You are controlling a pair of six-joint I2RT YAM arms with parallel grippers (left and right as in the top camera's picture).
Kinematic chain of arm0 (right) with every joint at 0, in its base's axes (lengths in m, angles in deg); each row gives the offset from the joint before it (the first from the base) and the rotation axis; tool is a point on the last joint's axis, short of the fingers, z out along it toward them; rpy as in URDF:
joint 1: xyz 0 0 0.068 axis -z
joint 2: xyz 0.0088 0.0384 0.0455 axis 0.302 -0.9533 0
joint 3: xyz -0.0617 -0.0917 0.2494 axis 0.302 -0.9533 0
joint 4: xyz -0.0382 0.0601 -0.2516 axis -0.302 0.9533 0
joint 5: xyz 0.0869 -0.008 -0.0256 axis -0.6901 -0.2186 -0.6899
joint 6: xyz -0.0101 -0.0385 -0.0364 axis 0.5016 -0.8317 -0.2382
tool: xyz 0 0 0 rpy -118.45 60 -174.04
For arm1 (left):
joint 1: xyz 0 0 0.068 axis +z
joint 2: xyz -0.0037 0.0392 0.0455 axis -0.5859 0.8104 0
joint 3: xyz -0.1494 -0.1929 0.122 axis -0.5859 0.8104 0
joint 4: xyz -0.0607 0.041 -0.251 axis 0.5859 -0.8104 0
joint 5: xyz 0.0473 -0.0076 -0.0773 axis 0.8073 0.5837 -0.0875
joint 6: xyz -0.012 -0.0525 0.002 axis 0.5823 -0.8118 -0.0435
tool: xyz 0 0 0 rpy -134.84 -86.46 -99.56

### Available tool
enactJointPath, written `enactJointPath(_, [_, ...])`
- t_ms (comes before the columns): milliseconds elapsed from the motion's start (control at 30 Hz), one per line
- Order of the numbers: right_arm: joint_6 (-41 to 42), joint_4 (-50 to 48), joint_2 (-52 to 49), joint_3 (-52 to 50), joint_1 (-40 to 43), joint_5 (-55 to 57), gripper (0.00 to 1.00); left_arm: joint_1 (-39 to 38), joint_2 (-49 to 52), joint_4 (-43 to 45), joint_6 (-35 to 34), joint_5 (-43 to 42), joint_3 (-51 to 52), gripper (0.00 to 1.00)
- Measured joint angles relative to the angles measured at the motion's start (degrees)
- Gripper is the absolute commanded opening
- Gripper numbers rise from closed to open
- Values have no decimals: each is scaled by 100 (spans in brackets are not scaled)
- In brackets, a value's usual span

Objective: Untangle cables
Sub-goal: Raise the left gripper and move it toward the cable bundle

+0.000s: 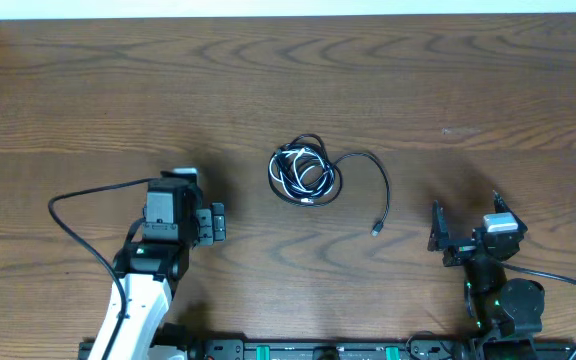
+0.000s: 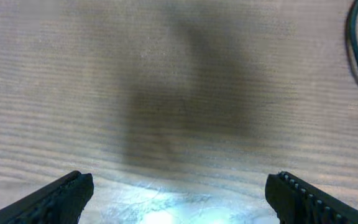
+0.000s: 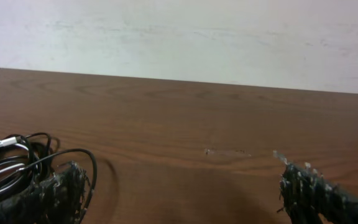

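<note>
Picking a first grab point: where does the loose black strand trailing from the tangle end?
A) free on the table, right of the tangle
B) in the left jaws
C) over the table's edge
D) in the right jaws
A: the strand curves out of the tangle and its plug lies on the bare table.

Left arm (image 1: 133, 300): white lower link, black wrist housing, thin black cable (image 1: 93, 190) looping off its side. Right arm (image 1: 508, 295): black throughout, small green lights, pale block at the wrist. Fingers (image 2: 303, 196): black, ridged inner edges.
</note>
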Motion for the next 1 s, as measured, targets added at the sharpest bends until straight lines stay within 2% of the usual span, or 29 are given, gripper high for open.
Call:
enactJointPath(367, [0, 0, 0, 0, 0, 0, 99, 0, 1047, -356, -22, -15, -616, 93])
enactJointPath(1000, [0, 0, 0, 0, 0, 0, 99, 0, 1217, -118, -22, -28, -625, 94])
